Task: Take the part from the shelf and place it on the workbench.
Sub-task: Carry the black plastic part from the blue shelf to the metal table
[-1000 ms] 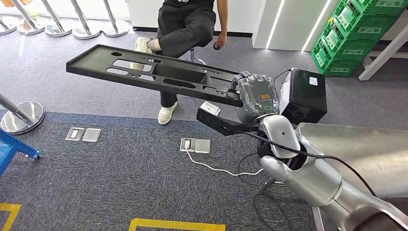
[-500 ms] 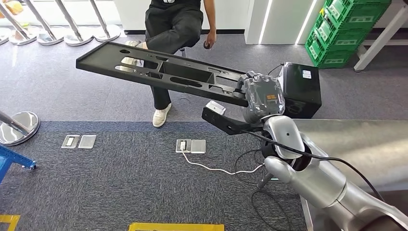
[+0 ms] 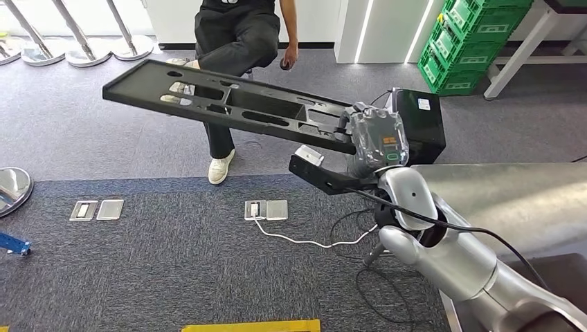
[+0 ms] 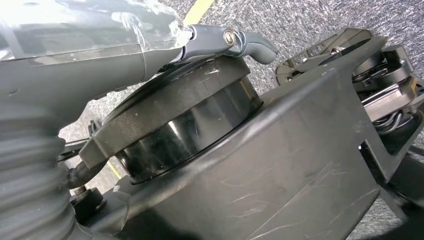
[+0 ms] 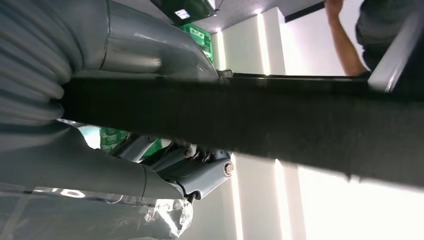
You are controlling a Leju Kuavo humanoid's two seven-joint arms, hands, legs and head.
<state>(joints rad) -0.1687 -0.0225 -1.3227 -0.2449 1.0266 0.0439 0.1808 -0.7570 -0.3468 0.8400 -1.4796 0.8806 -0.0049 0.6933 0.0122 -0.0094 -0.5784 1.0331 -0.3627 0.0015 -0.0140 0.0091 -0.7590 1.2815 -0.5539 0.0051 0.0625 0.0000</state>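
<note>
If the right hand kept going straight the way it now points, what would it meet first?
The right hand holds the long black part, pointing toward the seated person. The part's far end would probably meet the person's legs first, though depth is unclear in the head view.

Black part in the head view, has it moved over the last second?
Yes. The camera has turned too, but measured against the floor socket plate, the black part in the right hand has shifted rightward, nearer the black box.

Long black part (image 3: 228,104), a flat plastic panel with raised rim, oblong cut-outs and a rectangular central recess. Held in the air at one end by the right hand (image 3: 374,138), tilted slightly, far end extending leftward above the carpet.
</note>
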